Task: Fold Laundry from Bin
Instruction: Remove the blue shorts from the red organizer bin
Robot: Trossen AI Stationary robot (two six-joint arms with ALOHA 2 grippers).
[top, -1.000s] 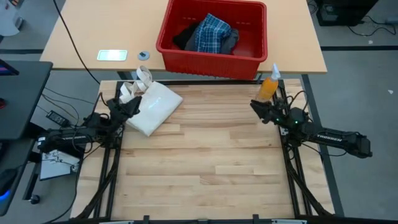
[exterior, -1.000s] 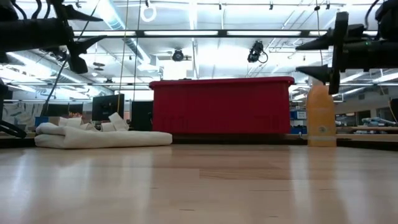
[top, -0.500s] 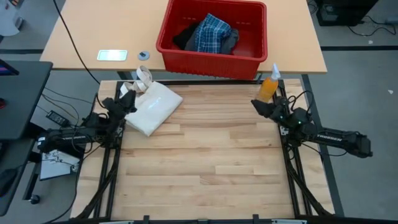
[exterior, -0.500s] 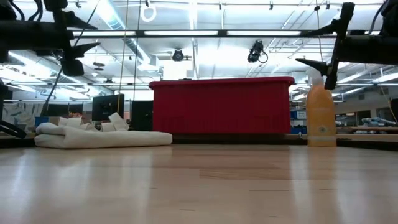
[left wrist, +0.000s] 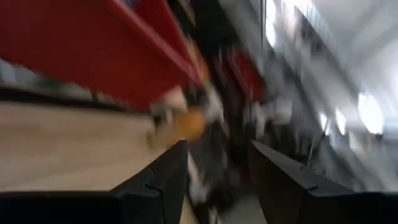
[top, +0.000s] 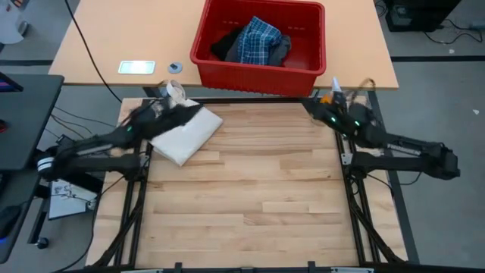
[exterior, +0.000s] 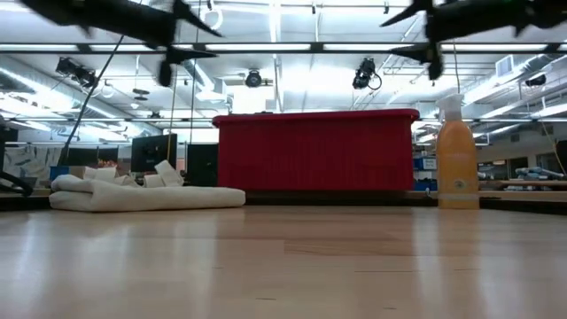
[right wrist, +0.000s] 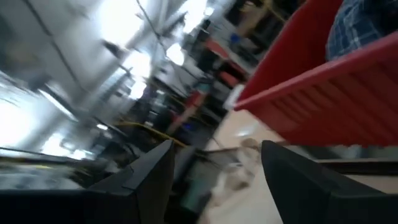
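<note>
The red bin (top: 258,64) stands on a tan table past the work table's far edge. The laundry lies inside it: a plaid shirt (top: 258,39), a dark piece (top: 226,47) and a grey piece (top: 282,48). My left gripper (left wrist: 217,149) is open and holds nothing. It hovers high over the far-left part of the table (top: 191,114), above the white tote bag (top: 182,133). My right gripper (right wrist: 217,149) is also open and holds nothing. It hangs high at the far right (top: 311,108), near the bin's right corner.
The cream tote bag (exterior: 146,195) lies flat on the wooden table at far left. An orange spray bottle (exterior: 456,159) stands at the far right, partly under my right arm. A phone (top: 136,67) and a small disc (top: 175,68) lie left of the bin.
The right gripper has risen quickly, and both have swung toward the far edge and the bin. The left one has also gone right, over the tote bag, and turned. The right one has passed above the spray bottle. Bin, laundry and tote have stayed where they were.
</note>
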